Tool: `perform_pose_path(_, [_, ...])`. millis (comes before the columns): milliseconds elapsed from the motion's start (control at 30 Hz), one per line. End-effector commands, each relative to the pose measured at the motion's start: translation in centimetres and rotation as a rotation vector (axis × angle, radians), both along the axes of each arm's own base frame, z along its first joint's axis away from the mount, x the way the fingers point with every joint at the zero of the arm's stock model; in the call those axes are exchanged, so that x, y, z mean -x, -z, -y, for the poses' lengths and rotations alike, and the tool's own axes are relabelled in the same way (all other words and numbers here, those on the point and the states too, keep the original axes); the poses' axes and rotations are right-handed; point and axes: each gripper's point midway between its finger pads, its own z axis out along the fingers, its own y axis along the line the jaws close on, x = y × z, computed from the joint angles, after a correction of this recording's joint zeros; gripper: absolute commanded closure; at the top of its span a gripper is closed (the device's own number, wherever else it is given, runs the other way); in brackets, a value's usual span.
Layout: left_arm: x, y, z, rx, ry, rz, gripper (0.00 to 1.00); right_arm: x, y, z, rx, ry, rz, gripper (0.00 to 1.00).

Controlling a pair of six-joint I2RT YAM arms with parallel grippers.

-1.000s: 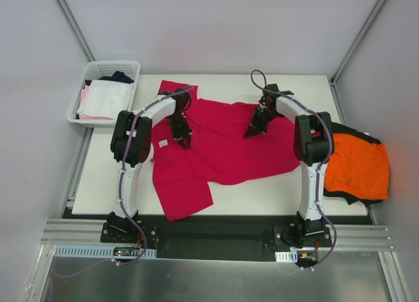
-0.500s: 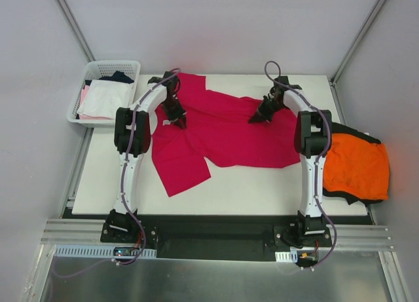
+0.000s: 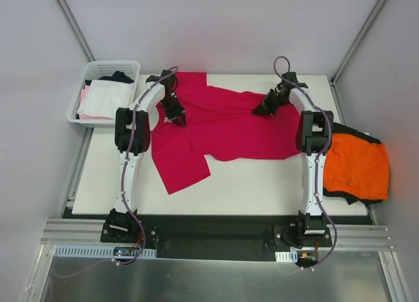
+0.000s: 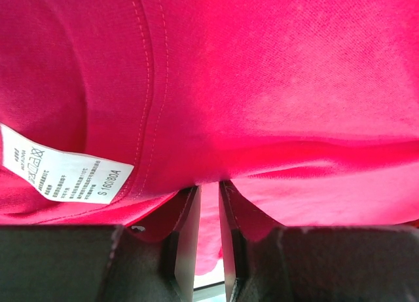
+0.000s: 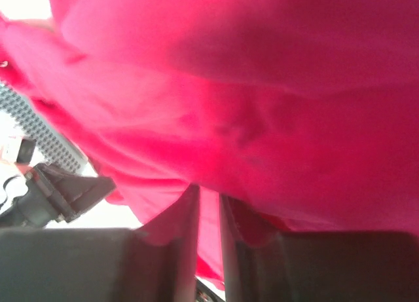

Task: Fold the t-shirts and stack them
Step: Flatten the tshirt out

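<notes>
Down at the near edge, bare counter (image 3: 262,184) in front of both arms. Just beyond it sprawls the crimson t-shirt (image 3: 222,128), spread wide across the middle of the counter, one flap trailing toward the near left. Off to the right, past the counter's edge, the orange t-shirt (image 3: 357,168) sits in a heap, with the black t-shirt (image 3: 344,196) peeking out from under its rim.

Now the left claw (image 3: 180,118), on the crimson shirt's left part: from the wrist view its fingers (image 4: 186,240) stand nearly together at a fold of red cloth, white care label (image 4: 65,174) just beside the fingers. Across the shirt, the right claw (image 3: 258,110) is down at the far right part of the same shirt. Its fingers (image 5: 186,236) stand close with red cloth draped over and into the slit; whether it truly pinches, I cannot tell.

Far left corner: white mesh basket (image 3: 105,69), holding a white garment (image 3: 105,99) and a pink one (image 3: 84,95).
</notes>
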Motion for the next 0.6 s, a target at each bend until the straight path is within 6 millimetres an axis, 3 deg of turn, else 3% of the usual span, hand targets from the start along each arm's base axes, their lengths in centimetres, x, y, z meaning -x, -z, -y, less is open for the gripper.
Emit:
perform_pose_path(0, [-0.4,2.3,-1.3,-0.046,0.025,-0.008,0.82,-1.9,-1.0,0.7,-0.023,0.007,0.102,0.72])
perform_pose_path(33, [-0.8,1.9,-1.2,-0.037,0.027,0.010,0.82,-2.2,-1.4,0.8,-0.028,0.008,0.119,0.62])
perform_pose_path(133, [-2.0,0.4,-0.6,-0.006,0.046,0.072,0.76,-3.2,-3.0,1.2,-0.042,0.018,0.177,0.51])
perform_pose_path(267, [-3.1,-1.7,-0.2,0.011,0.058,0.145,0.58,-3.7,-4.8,1.4,-0.054,0.020,0.225,0.44])
perform_pose_path(300, [-3.3,-2.3,-0.2,0.012,0.062,0.161,0.49,-3.8,-5.6,1.4,-0.054,0.020,0.241,0.44])
perform_pose_path(333, [-3.5,-3.5,0.0,0.017,0.064,0.187,0.46,-3.7,-6.0,1.4,-0.062,0.015,0.247,0.44])
perform_pose_path(367, [-3.4,-4.2,0.2,0.013,0.069,0.202,0.41,-3.2,-6.0,1.4,-0.062,0.011,0.239,0.44])
perform_pose_path(400, [-3.4,-5.0,0.3,0.009,0.075,0.221,0.35,-2.9,-7.3,1.4,-0.060,0.005,0.258,0.44])
perform_pose_path(433, [-3.3,-6.8,0.5,0.009,0.082,0.256,0.32,-2.4,-7.6,1.4,-0.054,-0.003,0.256,0.43])
perform_pose_path(500, [-2.5,-8.0,1.3,0.001,0.107,0.275,0.29,-0.4,-7.4,1.6,-0.021,-0.033,0.225,0.43])
perform_pose_path(533, [-2.0,-9.7,1.6,0.006,0.116,0.304,0.27,0.3,-8.6,2.2,0.023,-0.032,0.236,0.43])
perform_pose_path(567, [-1.1,-9.6,1.9,0.008,0.125,0.287,0.27,2.0,-8.4,2.6,0.049,-0.042,0.178,0.43])
